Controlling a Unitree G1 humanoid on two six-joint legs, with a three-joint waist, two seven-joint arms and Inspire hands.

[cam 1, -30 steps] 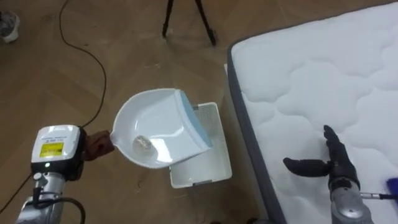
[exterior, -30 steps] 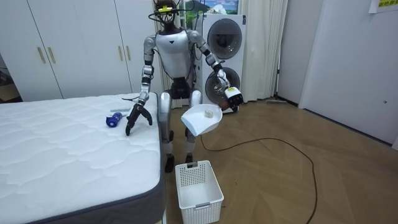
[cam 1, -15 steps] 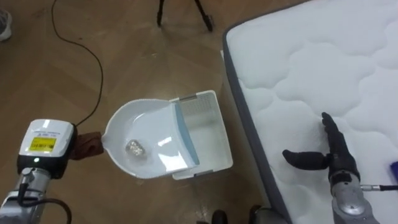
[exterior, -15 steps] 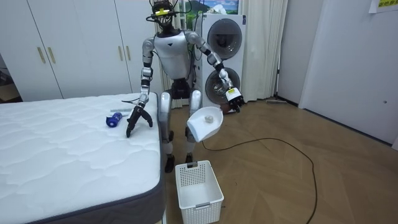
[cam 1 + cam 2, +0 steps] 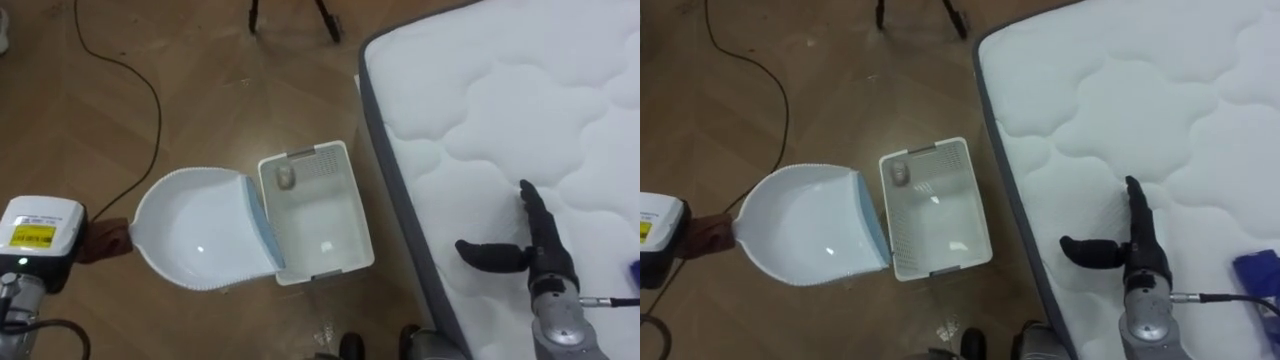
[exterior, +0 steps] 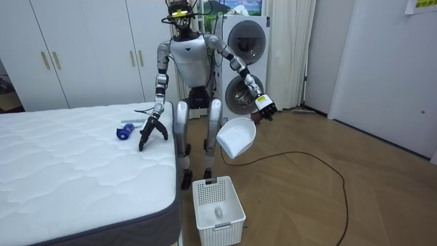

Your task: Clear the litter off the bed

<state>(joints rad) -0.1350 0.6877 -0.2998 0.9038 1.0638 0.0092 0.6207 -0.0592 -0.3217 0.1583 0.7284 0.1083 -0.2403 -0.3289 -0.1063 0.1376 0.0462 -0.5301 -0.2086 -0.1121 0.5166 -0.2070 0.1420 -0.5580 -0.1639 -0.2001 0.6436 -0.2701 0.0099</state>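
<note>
The left hand [image 5: 103,242] is half hidden behind its wrist box, with its fingers clenched on the handle of a white dustpan [image 5: 195,240]. The pan is held bare over the floor, just beside a white basket [image 5: 318,157]. A small crumpled grey wad [image 5: 286,177] lies at the basket's far end. A blue thing [image 5: 1260,276] on the bed [image 5: 500,110] is cut off by the edge. The right hand [image 5: 535,258] hovers over the mattress, fingers released and spread.

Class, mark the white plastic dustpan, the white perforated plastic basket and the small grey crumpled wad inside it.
white plastic dustpan [image 5: 195,240]: left eye view, middle of its scoop.
white perforated plastic basket [image 5: 312,215]: left eye view, bare floor.
small grey crumpled wad [image 5: 285,177]: left eye view, its middle.
</note>
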